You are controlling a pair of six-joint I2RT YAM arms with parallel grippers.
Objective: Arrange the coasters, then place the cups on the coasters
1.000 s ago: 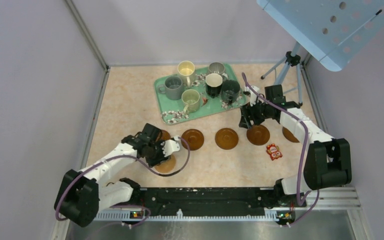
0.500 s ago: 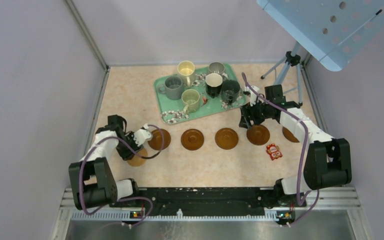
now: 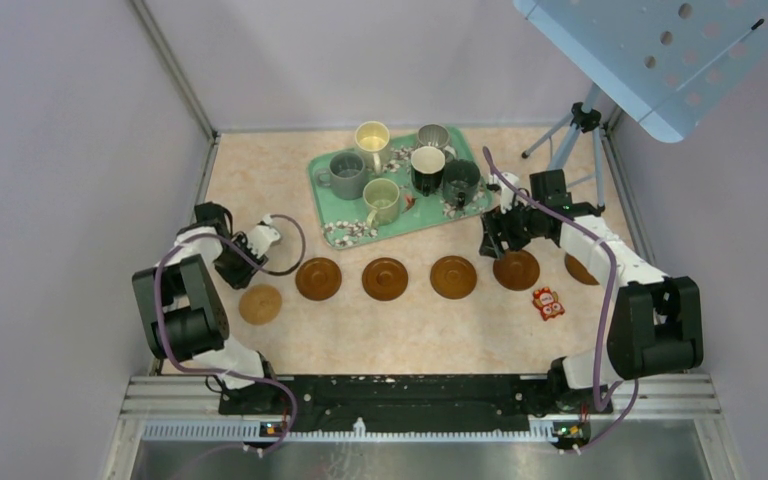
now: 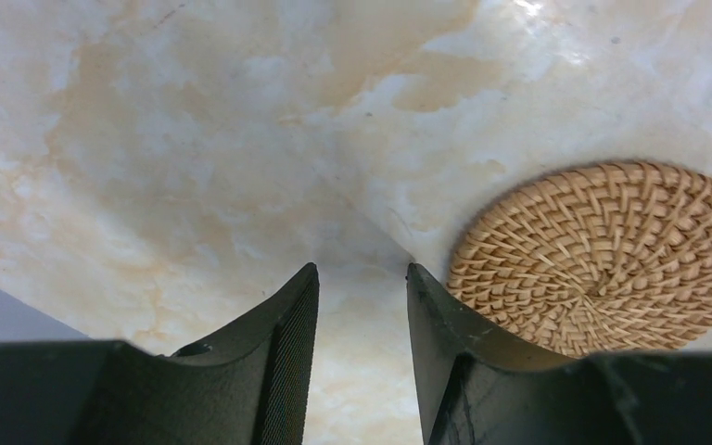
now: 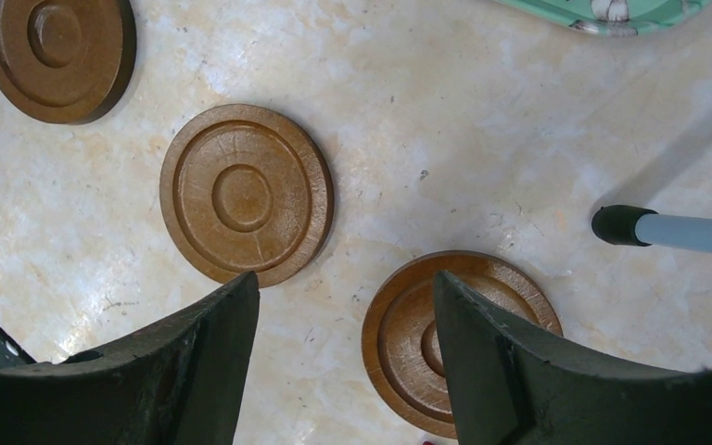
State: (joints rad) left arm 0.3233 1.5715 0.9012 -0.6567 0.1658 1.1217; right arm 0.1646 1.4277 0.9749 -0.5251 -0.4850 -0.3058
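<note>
Five dark brown coasters lie in a row: [image 3: 318,278], [image 3: 385,278], [image 3: 453,277], [image 3: 516,269], and one half hidden under the right arm [image 3: 580,270]. A lighter tan coaster [image 3: 260,304] lies at the left end, a little nearer to me; its woven face [image 4: 612,260] shows in the left wrist view. My left gripper [image 3: 235,268] [image 4: 360,269] is just left of it, open by a narrow gap, with only bare table between the fingers. My right gripper [image 3: 488,243] [image 5: 345,275] hangs open over two coasters [image 5: 246,206] [image 5: 454,343]. Several cups [image 3: 382,198] stand on the tray.
The green floral tray [image 3: 322,205] sits at the back centre. A small red owl trinket [image 3: 548,303] lies near the right coasters. A tripod [image 3: 575,130] stands at the back right, one foot [image 5: 621,224] close to the right gripper. Walls close in the left and right sides.
The left gripper moved the tan coaster left to the end of the row, let it go and drew back to the left. The right arm has not moved.
</note>
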